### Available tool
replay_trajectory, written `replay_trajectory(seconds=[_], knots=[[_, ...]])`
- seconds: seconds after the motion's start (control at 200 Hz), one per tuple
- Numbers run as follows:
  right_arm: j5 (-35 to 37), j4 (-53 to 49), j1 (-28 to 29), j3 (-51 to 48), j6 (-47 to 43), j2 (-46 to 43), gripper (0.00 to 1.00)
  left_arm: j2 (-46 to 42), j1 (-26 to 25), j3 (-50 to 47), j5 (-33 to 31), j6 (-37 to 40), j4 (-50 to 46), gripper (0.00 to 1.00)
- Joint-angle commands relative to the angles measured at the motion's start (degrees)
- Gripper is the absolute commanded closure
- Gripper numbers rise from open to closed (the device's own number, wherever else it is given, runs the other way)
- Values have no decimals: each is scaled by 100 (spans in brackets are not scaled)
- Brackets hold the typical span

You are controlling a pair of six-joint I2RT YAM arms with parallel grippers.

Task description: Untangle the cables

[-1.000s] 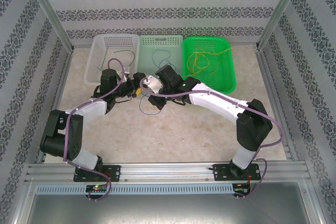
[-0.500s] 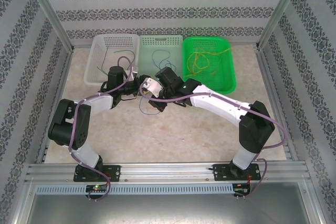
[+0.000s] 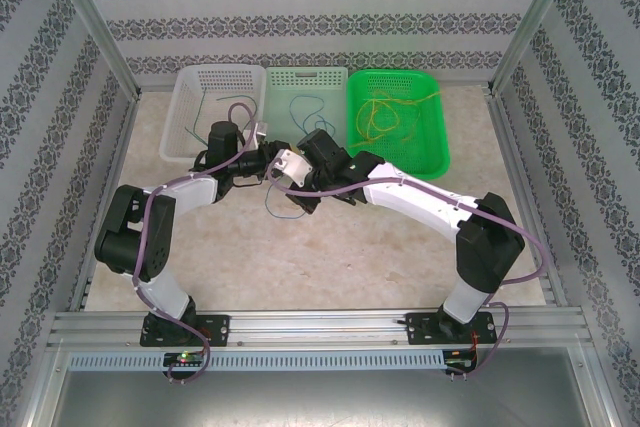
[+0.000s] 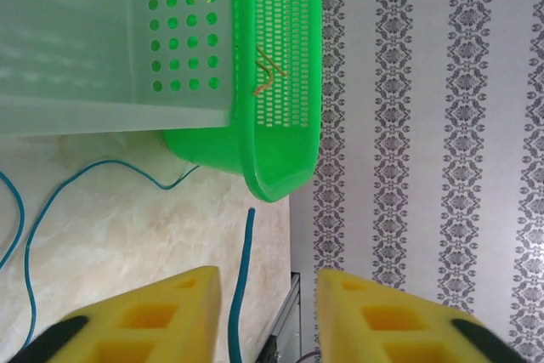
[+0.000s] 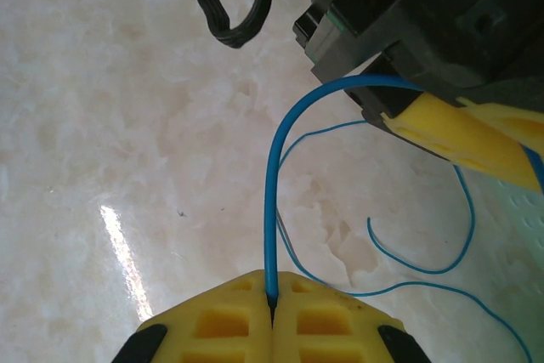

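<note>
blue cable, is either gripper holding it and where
The right gripper is shut on the blue cable; whether the pinch is at its end cannot be told. The left gripper stands open around it, not gripping.

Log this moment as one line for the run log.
right gripper shut on blue cable | left gripper open around same cable | green basket holds yellow cables

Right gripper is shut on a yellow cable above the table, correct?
Not yellow: the right gripper is shut on a blue cable above the table, as the right wrist view shows.
</note>
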Motion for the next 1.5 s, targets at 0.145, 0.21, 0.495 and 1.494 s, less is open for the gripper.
replay_trajectory(seconds=[0.145, 0.21, 0.495, 1.494], knots=[[366, -126, 23, -434, -780, -552, 98, 37, -87, 460, 533, 859, -1080, 53], [451, -197, 18, -491, -1032, -653, 97, 76, -87, 511, 686, 950, -1197, 52], [517, -273, 22, -517, -1572, -739, 97, 209, -171, 620, 1071, 1067, -1384, 51], [1430, 129, 260, -1347, -1214, -1016, 97, 102, -222, 427, 19, 518, -302, 100]])
